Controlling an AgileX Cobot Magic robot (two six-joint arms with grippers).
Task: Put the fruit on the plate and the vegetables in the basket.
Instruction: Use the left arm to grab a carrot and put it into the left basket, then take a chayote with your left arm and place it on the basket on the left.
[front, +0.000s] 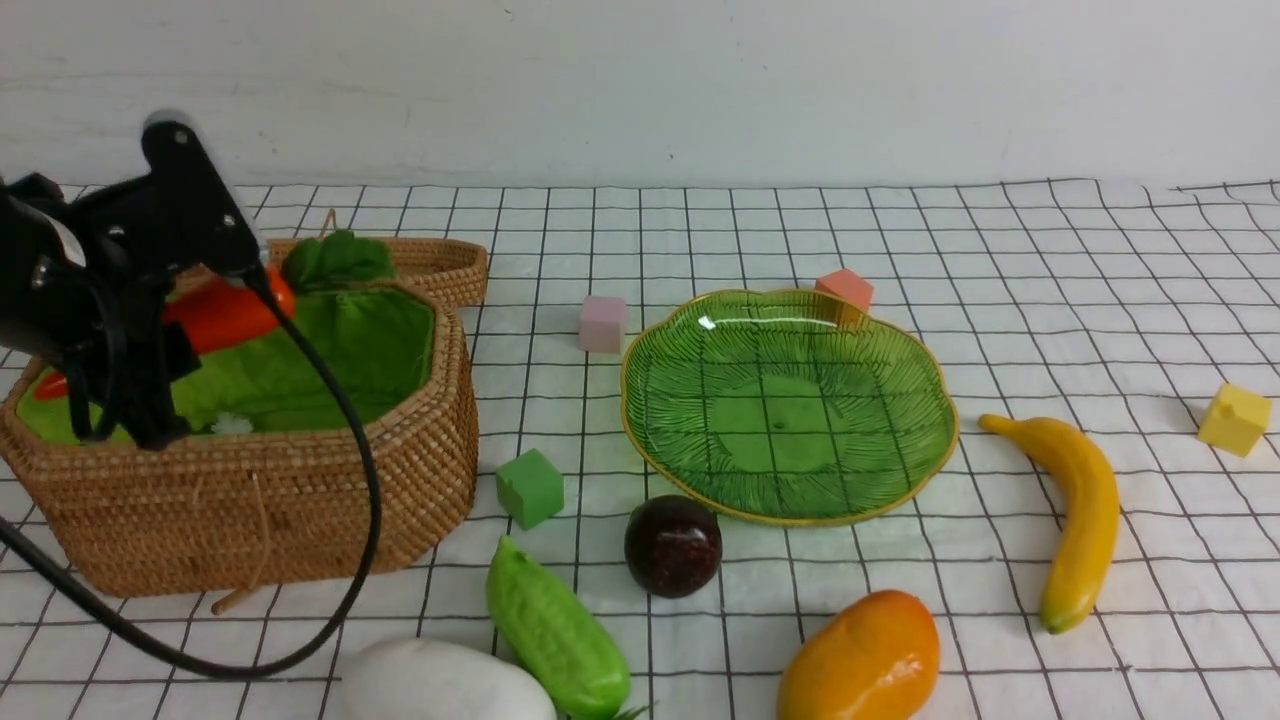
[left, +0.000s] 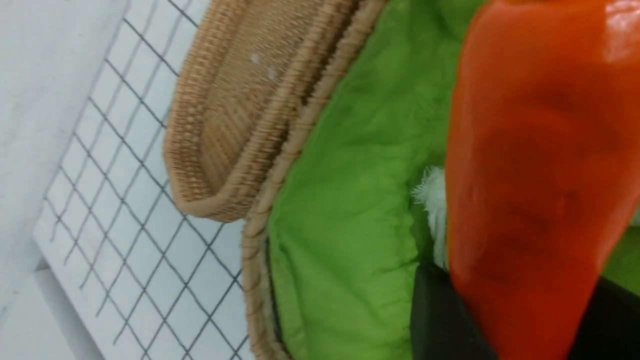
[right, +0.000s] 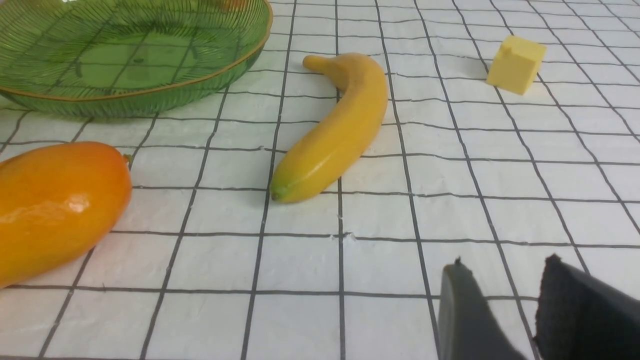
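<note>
A pink cube (front: 602, 323), orange cube (front: 845, 290) and maroon ball (front: 673, 546) crowd the plate (front: 790, 420), its banana (front: 1080, 515) side open; the carrot (front: 225, 315) seemingly blocks the basket (front: 300, 500).

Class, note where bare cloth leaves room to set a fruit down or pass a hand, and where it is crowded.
Free: the plate holds nothing; the far cloth along the wall; the patch between banana and yellow cube. Crowded: the near edge, where white vegetable, green gourd, maroon ball and mango sit close together.

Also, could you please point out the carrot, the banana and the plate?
carrot (front: 235, 312), front view, on its orange body.
banana (front: 1092, 510), front view, halfway along its length.
plate (front: 790, 420), front view, on its bare centre.
</note>
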